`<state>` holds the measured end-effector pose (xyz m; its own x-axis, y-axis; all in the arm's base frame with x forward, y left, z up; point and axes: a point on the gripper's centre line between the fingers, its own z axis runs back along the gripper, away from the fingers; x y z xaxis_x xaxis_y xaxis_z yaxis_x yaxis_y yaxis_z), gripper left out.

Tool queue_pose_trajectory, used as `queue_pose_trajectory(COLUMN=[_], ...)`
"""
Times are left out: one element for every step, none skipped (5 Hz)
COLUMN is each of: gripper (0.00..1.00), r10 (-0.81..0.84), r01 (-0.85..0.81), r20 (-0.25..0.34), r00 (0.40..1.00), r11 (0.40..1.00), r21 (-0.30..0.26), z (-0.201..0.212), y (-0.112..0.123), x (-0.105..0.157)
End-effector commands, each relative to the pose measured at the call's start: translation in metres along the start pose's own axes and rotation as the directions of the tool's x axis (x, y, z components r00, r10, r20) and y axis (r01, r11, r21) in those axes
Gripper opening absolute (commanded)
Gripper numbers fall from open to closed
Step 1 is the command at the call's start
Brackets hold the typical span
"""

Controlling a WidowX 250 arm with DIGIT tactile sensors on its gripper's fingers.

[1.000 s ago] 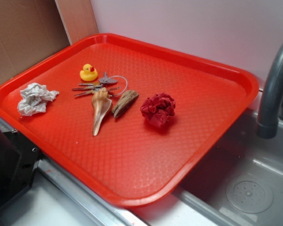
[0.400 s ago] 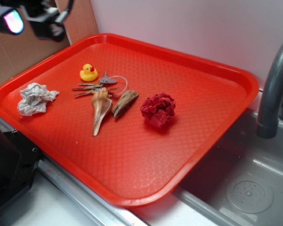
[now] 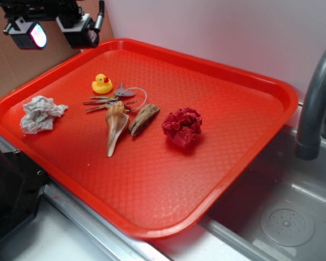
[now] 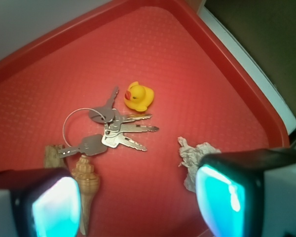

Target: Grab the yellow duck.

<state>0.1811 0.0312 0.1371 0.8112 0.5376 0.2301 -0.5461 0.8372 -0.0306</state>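
The yellow duck (image 3: 102,84) is a tiny glossy toy with a red-orange beak, sitting on the red tray (image 3: 206,179) near its far left part. In the wrist view the yellow duck (image 4: 138,96) lies just above a bunch of keys (image 4: 111,129). My gripper (image 3: 53,30) hangs high over the tray's far left corner, up and left of the duck. Its two glowing pads stand wide apart, open, with nothing between them. In the wrist view the gripper (image 4: 138,205) frames the seashell and part of the white paper below the keys.
A tan spiral seashell (image 3: 115,125) and a brown wood piece (image 3: 144,118) lie beside the keys (image 3: 111,100). A crumpled white paper (image 3: 39,113) sits at the tray's left edge, a red crumpled cloth (image 3: 182,126) mid-tray. A grey faucet (image 3: 315,103) and sink are at right.
The gripper came into view at the top left and has moved right and slightly down toward the tray's corner. The objects on the tray have not moved.
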Motion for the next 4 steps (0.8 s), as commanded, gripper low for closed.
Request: queue_pose_trajectory(gripper=[1.0, 1.0, 1.0, 1.0], r10=[0.008, 0.021, -0.008, -0.002], r01=[-0.008, -0.019, 0.011, 0.01], r20=[0.017, -0.059, -0.065, -0.086], r00=[1.0, 0.998, 0.998, 0.996], r11=[1.0, 0.999, 0.999, 0.996], r21=[-0.004, 0.041, 0.046, 0.089], z=[0.006, -0.031, -0.059, -0.087], y=[0.004, -0.005, -0.014, -0.016], x=[0.008, 0.036, 0.055, 0.066])
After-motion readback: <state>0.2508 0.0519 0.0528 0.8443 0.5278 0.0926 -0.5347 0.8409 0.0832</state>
